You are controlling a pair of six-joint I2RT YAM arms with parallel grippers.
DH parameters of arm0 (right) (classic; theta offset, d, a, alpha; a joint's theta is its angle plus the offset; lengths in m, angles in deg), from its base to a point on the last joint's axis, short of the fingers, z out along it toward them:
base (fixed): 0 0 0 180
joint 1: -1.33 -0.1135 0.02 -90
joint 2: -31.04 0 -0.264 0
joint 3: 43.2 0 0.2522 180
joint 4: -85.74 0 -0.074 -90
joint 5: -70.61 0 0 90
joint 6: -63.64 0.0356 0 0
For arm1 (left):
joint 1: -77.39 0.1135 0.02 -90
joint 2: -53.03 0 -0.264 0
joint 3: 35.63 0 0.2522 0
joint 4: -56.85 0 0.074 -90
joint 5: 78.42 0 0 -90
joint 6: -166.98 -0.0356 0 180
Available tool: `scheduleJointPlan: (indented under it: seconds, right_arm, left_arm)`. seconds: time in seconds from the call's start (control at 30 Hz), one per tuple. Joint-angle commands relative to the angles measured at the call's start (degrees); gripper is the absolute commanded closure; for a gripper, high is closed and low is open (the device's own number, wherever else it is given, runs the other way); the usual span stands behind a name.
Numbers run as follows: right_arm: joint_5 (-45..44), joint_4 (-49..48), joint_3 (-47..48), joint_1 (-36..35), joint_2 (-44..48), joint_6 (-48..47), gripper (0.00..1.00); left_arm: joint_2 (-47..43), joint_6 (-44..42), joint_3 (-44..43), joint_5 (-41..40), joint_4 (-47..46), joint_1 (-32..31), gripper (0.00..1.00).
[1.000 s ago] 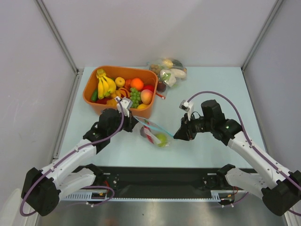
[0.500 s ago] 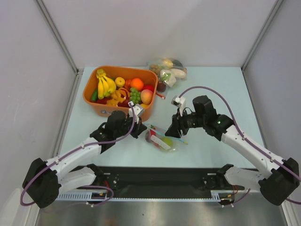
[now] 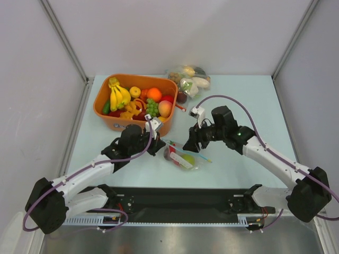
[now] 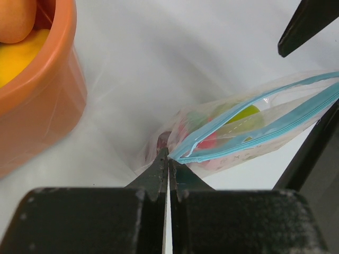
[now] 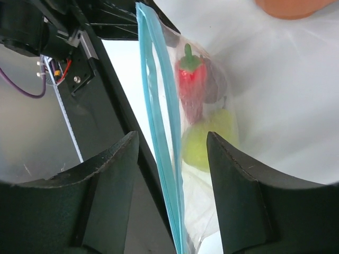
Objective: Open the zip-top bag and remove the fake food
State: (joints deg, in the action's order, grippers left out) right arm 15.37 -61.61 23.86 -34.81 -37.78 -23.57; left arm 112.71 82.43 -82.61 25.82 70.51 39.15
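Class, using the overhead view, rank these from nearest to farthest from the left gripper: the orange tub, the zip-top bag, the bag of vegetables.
1. zip-top bag: pinched at its corner by the left gripper, lying just to its right.
2. orange tub: just behind the gripper.
3. bag of vegetables: near the table's far edge, right of the tub.

The clear zip-top bag (image 3: 183,157), strip unzipped, holds green and red fake food (image 5: 192,87).

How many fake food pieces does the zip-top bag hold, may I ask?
3 in the zip-top bag: red chili, purple fruit behind it, green pear at the chili's tip; others possibly hidden.
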Motion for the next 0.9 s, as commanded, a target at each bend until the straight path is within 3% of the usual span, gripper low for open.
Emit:
scheduleJointPlan:
  seconds: [0.0, 0.1, 0.2, 0.3, 0.33, 0.37, 0.4, 0.43, 0.47, 0.53, 0.67, 0.87]
  right_arm:
    - [-0.4, -2.55, 0.49, -0.34, -0.97, -1.47, 0.4]
    - [-0.57, -2.2, 0.4, -0.68, -2.02, -2.26, 0.41]
    - [-1.19, -2.2, 0.23, -0.77, -3.25, -2.61, 0.48]
    - [-1.1, -2.2, 0.14, -0.86, -4.31, -2.7, 0.64]
    - [-1.36, -2.11, 0.14, -0.86, -4.92, -2.61, 0.8]
    - [-1.8, -2.02, 0.14, -0.77, -5.01, -2.52, 0.9]
    - [-3.63, -1.85, 0.23, -0.95, -5.01, -2.26, 0.97]
    - [-4.78, -1.67, 0.23, -0.95, -4.75, -2.0, 1.0]
    - [-6.1, -1.06, 0.31, -1.04, -4.4, -1.73, 1.0]
    - [-9.53, -0.09, 0.66, -0.95, -3.52, -1.12, 1.0]
    - [-13.13, 2.11, 1.54, -1.39, -0.89, -0.85, 1.0]
    - [-22.36, 4.04, 2.42, -5.15, 1.23, 0.55, 1.0]
  left_arm:
    - [-1.41, -1.23, -1.77, 1.4, -0.87, -0.61, 1.0]
    - [-1.41, -1.23, -1.77, 1.58, -1.04, -0.78, 1.0]
    - [-1.67, -1.41, -1.77, 2.11, -1.39, -1.05, 1.0]
    - [-2.02, -1.59, -1.77, 2.55, -1.92, -1.22, 1.0]
    - [-2.29, -1.59, -1.77, 2.72, -2.1, -1.22, 1.0]
    - [-2.2, -1.33, -1.77, 2.2, -2.19, -1.31, 0.98]
    - [-2.29, -1.15, -1.94, 1.76, -1.93, -1.31, 0.91]
    - [-2.37, -0.97, -2.64, 1.41, -1.49, -1.31, 0.79]
    - [-2.72, -0.27, -3.26, 0.97, -0.7, -1.4, 0.58]
    - [-3.51, 1.31, -4.4, -2.19, 1.14, -1.75, 0.49]
    - [-5.89, 14.44, -5.37, -8.26, 2.91, -2.01, 0.48]
    - [-7.65, 33.71, 0.07, -4.75, -8.67, -4.2, 0.46]
